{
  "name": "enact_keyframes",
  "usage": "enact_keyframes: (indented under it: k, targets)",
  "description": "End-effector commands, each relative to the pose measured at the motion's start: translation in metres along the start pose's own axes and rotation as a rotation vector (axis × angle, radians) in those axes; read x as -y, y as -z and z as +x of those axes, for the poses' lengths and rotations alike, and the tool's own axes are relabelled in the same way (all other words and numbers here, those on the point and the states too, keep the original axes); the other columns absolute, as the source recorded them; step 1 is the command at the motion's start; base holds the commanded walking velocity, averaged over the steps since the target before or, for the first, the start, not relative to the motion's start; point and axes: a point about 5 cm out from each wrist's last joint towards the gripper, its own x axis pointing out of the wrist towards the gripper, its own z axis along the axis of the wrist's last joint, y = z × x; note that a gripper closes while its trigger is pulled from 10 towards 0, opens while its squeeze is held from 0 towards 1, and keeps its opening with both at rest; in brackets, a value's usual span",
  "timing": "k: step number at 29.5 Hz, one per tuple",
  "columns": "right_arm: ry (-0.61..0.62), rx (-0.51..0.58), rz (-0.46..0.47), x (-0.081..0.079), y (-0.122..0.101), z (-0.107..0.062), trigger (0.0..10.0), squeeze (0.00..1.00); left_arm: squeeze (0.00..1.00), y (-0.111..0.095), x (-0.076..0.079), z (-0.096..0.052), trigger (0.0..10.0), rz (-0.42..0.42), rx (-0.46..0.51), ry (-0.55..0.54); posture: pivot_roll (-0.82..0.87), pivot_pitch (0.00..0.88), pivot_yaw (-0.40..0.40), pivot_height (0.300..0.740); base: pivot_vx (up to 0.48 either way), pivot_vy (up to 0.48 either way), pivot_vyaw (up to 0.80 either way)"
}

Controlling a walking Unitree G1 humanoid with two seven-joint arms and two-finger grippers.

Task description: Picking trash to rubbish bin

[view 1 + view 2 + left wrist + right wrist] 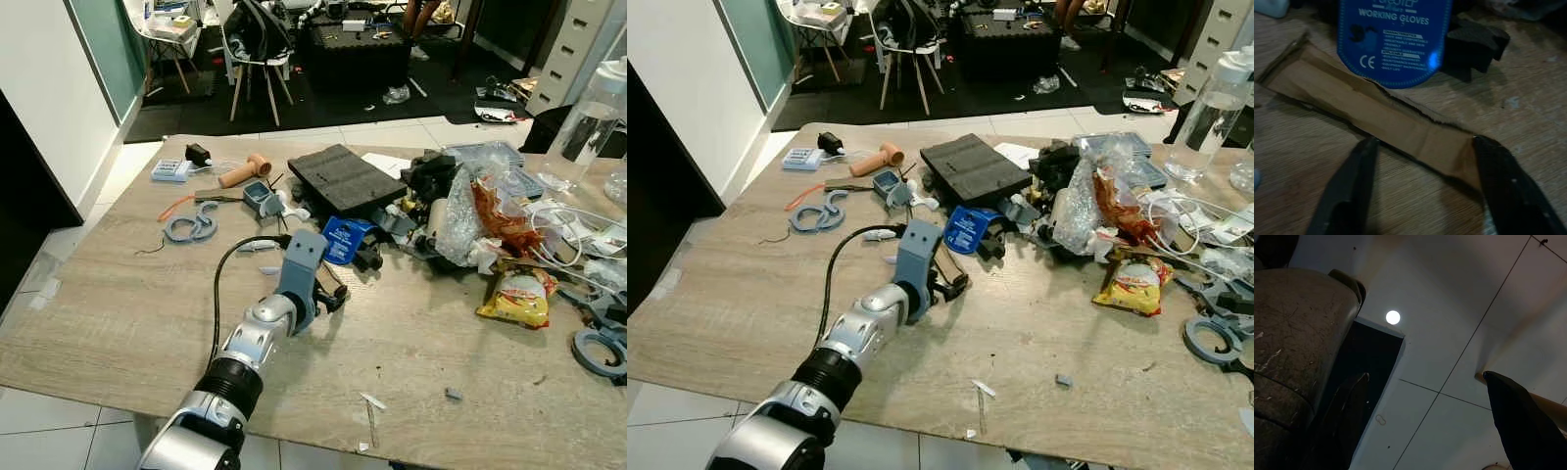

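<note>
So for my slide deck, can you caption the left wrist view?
Left tool open, its fingers straddling a torn cardboard strip beside a blue working-gloves label on the wooden table.

A pale wood-grain table carries a scatter of clutter. A torn brown cardboard strip lies flat just ahead of the left gripper, its spread fingers either side of one end; a blue glove label rests just beyond, a yellow snack packet well off to the gripper's right.

Right end effector (fingers spread) over pale floor tiles.
</note>
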Motion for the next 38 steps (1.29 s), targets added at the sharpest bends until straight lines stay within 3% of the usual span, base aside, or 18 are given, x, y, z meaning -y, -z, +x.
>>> enact_keyframes:
  k: [1, 17, 22, 24, 25, 26, 30, 34, 36, 37, 38]
  targets:
    - [-0.059, -0.019, 0.008, -0.016, 0.006, 0.000, 10.0, 0.00, 0.00, 0.029, 0.013, 0.001, 0.0, -0.037, -0.131, 0.046, -0.04, 0.041, 0.075, 0.740, 0.000, 0.000, 0.00]
    - [-0.058, -0.022, 0.002, -0.015, 0.008, 0.000, 10.0, 0.00, 0.00, 0.036, -0.012, -0.009, 0.0, -0.034, -0.149, -0.017, -0.04, 0.034, 0.070, 0.740, 0.000, 0.000, 0.00]
    - [-0.056, -0.014, -0.006, -0.015, 0.004, 0.000, 10.0, 0.00, 0.00, 0.030, -0.049, -0.022, 0.0, -0.076, -0.100, -0.159, -0.03, 0.028, 0.065, 0.740, 0.000, 0.000, 0.00]
    - [-0.056, -0.014, -0.006, -0.015, 0.004, 0.000, 10.0, 0.00, 0.00, 0.030, -0.049, -0.022, 0.0, -0.076, -0.100, -0.159, -0.03, 0.028, 0.065, 0.740, 0.000, 0.000, 0.00]
    - [-0.055, -0.012, -0.009, -0.015, 0.003, 0.000, 10.0, 0.00, 0.00, 0.029, -0.067, -0.030, 0.0, -0.088, -0.088, -0.222, -0.03, 0.025, 0.064, 0.740, 0.000, 0.000, 0.00]
    - [-0.055, -0.012, -0.009, -0.015, 0.003, 0.000, 10.0, 0.00, 0.00, 0.029, -0.067, -0.030, 0.0, -0.088, -0.088, -0.222, -0.03, 0.025, 0.064, 0.740, 0.000, 0.000, 0.00]
    - [-0.053, -0.007, -0.015, -0.013, 0.001, 0.000, 10.0, 0.00, 0.00, 0.025, -0.109, -0.053, 0.0, -0.119, -0.066, -0.343, -0.02, 0.024, 0.063, 0.740, 0.000, 0.000, 0.00]
    - [-0.052, -0.004, -0.015, -0.012, 0.000, 0.001, 10.0, 0.00, 0.00, 0.020, -0.119, -0.059, 0.0, -0.133, -0.031, -0.373, -0.02, 0.025, 0.063, 0.740, 0.000, 0.000, 0.00]
    - [-0.053, -0.003, -0.016, -0.013, -0.001, 0.001, 10.0, 0.00, 0.00, 0.004, -0.116, -0.058, 0.0, -0.121, 0.086, -0.320, -0.02, 0.025, 0.062, 0.740, 0.000, 0.000, 0.00]
    - [-0.053, -0.003, -0.016, -0.013, -0.002, 0.001, 10.0, 0.00, 1.00, -0.007, -0.111, -0.058, 2.0, -0.086, 0.167, -0.289, -0.02, 0.026, 0.061, 0.740, 0.000, 0.000, 0.00]
    - [-0.053, -0.002, -0.017, -0.013, -0.002, 0.001, 10.0, 0.00, 1.00, -0.015, -0.109, -0.058, 2.0, -0.060, 0.220, -0.270, -0.02, 0.026, 0.061, 0.740, 0.000, 0.000, 0.00]
